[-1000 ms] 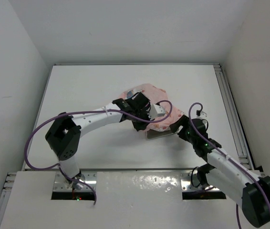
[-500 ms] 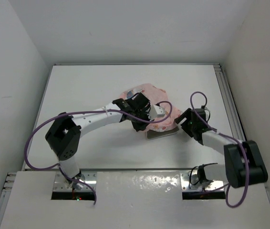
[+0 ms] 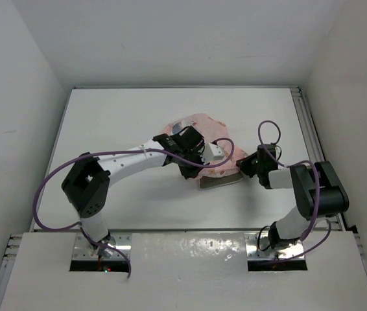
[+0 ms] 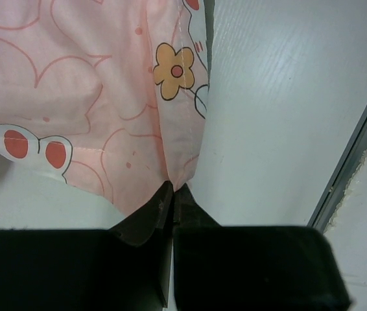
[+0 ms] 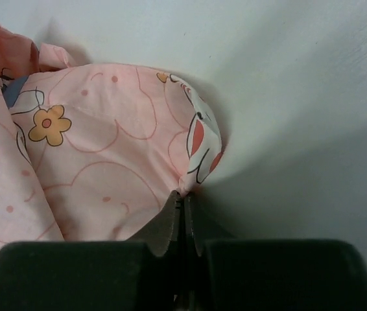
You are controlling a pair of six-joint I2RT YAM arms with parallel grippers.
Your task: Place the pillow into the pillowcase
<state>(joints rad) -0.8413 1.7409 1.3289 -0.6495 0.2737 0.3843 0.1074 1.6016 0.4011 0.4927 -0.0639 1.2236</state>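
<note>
Surroundings as I see them. I work over a white table (image 3: 118, 123); it is matte, with a faint grain visible up close. Plain white walls close it in on three sides: back wall (image 3: 183, 39), left wall (image 3: 15, 116), right wall (image 3: 358, 97). A grey metal rail (image 3: 316, 152) runs along the table's right edge. At the near edge, a glossy white panel (image 3: 183, 259) shows patches of glare. Light is even and shadows are soft.
</note>
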